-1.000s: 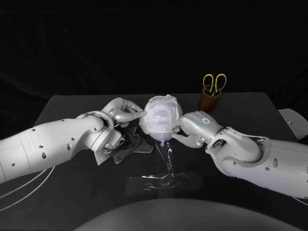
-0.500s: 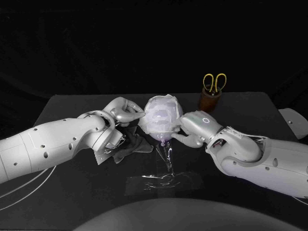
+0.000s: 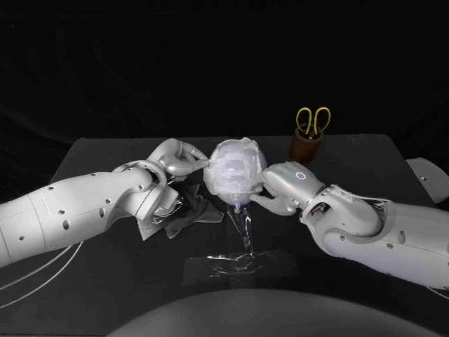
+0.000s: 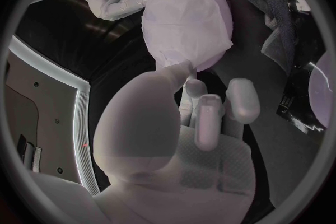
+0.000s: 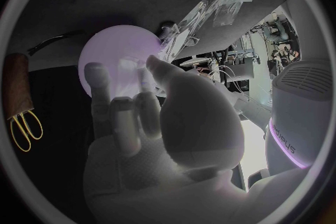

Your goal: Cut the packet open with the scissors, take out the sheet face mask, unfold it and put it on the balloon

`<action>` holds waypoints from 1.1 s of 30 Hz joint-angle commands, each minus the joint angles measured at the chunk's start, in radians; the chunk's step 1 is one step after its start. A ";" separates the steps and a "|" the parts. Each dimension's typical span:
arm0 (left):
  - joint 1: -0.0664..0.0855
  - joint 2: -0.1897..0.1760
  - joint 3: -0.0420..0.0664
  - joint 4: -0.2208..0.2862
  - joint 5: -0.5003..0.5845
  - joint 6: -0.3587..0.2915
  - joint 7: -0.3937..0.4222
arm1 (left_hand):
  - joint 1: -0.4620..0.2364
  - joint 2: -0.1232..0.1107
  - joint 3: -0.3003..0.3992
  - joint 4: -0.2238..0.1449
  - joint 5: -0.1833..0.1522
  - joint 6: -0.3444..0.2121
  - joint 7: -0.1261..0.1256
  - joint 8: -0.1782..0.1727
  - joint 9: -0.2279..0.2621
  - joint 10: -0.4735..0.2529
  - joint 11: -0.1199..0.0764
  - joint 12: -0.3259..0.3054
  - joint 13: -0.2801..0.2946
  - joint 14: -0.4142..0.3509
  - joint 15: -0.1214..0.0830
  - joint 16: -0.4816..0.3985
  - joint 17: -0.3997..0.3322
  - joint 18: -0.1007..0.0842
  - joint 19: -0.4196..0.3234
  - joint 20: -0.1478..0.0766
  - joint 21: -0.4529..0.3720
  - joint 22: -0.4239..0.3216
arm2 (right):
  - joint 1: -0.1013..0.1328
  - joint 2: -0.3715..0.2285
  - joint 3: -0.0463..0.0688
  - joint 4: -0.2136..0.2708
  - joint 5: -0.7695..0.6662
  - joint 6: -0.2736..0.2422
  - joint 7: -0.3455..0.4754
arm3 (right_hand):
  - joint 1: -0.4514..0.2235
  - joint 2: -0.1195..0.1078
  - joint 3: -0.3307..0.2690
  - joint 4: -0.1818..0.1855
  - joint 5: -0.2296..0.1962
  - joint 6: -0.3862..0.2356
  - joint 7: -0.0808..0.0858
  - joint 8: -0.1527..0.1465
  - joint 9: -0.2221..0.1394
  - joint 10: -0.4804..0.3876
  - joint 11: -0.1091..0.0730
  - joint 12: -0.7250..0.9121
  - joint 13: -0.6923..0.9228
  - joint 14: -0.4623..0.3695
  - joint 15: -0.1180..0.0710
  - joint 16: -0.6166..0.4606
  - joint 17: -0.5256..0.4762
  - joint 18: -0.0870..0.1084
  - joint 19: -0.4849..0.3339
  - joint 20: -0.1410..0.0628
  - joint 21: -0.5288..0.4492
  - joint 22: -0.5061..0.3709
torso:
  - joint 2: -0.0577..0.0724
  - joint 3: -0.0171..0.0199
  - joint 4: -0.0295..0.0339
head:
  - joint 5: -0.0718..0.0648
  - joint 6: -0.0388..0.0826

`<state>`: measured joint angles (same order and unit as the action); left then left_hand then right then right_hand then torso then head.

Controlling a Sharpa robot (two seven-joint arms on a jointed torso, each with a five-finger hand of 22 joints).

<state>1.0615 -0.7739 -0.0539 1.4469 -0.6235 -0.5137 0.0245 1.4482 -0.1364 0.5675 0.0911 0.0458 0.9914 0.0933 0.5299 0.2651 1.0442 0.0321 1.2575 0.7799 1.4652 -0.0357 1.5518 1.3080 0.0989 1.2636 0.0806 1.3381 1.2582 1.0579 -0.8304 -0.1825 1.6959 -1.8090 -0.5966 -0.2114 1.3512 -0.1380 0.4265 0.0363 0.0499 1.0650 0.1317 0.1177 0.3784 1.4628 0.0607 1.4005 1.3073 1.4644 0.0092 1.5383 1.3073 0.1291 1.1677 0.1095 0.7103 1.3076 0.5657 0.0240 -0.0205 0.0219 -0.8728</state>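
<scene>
Sheet face mask [image 3: 231, 167] is being left on the balloon [image 3: 238, 200], grasped by right robot hand [image 3: 270, 191]; left robot hand [image 3: 177, 160] pinching the mask's edge.

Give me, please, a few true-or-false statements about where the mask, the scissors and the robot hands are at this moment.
1. The scissors stand in the brown holder at the back of the table. True.
2. The sheet mask lies flat on the table. False: it is draped over the balloon.
3. The right robot hand holds the scissors. False: it is low against the balloon's side, well apart from the scissors.
4. The balloon sits between the left robot hand and the right robot hand. True.
</scene>
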 commanded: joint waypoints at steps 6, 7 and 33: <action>0.001 -0.016 0.001 0.028 0.149 -0.036 0.027 | -0.016 -0.005 0.016 0.000 0.003 0.002 -0.003 0.009 0.048 0.033 -0.024 0.005 0.004 0.052 -0.006 0.005 0.143 -0.007 0.000 -0.005 0.002 -0.006 | 0.000 -0.001 0.000 -0.003 -0.010 0.008 -0.007 | -0.010 -0.003 0.002 0.006 -0.002 -0.004 0.006 -0.004 -0.001 0.002 -0.001 0.007 0.114 0.046 -0.007 0.006 0.132 0.019 0.005 0.000 0.001 0.063 | 0.000 -0.0013 0.0001 | -0.001 0.000; 0.001 -0.018 0.001 0.031 0.156 -0.032 0.024 | -0.017 -0.005 0.017 0.000 0.003 0.002 -0.003 0.009 0.049 0.034 -0.024 0.005 0.004 0.051 -0.006 0.005 0.141 -0.006 -0.002 -0.005 0.000 -0.007 | 0.000 -0.001 0.000 -0.003 -0.010 0.009 -0.007 | -0.010 -0.003 0.002 0.006 -0.002 -0.004 0.006 -0.004 -0.001 0.002 -0.001 0.007 0.114 0.046 -0.007 0.006 0.132 0.019 0.005 0.000 0.001 0.063 | 0.000 -0.0015 0.0004 | 0.000 0.000; 0.001 -0.045 0.009 0.057 0.221 -0.072 0.043 | -0.023 -0.009 0.027 -0.003 0.003 0.001 -0.004 0.011 0.055 0.032 -0.025 0.001 -0.002 0.051 -0.007 0.004 0.141 -0.007 0.001 -0.006 0.002 -0.004 | 0.000 -0.001 0.000 -0.008 -0.010 0.010 -0.009 | -0.011 -0.003 0.002 0.008 -0.002 -0.004 0.006 -0.004 -0.001 0.002 -0.001 0.006 0.113 0.046 -0.007 0.006 0.132 0.019 0.005 0.000 -0.001 0.063 | 0.000 0.0002 -0.0001 | 0.001 0.000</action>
<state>1.0611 -0.8201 -0.0464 1.5044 -0.4119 -0.5687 0.0468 1.4245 -0.1516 0.5870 0.0881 0.0457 0.9893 0.0915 0.5378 0.2651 1.0498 0.0266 1.2574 0.7788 1.4650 -0.0354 1.5509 1.3080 0.0989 1.2634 0.0806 1.3380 1.2532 1.0578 -0.8317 -0.1826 1.6901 -1.8090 -0.5964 -0.2110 1.3473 -0.1419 0.4293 0.0389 0.0499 1.0620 0.1345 0.1202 0.3787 1.4627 0.0607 1.4036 1.3073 1.4644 0.0093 1.5394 1.3080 0.1291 1.1677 0.1095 0.7103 1.3079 0.5654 0.0237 -0.0202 0.0234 -0.8728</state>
